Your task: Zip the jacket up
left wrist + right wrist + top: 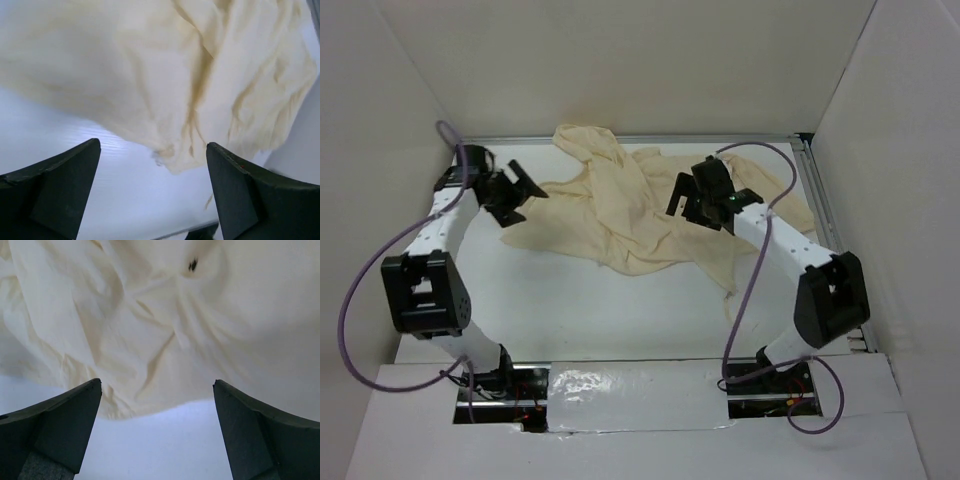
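Jaws wide apart, empty, both arms: left gripper [523, 188] beside jacket [620, 225] edge, right gripper [692, 205] above it.

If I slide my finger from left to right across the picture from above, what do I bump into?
Left arm's black end effector → pale cream-yellow crumpled fabric jacket → silver metal rail at the right side. The right end effector hangs over the jacket, so it is left out.
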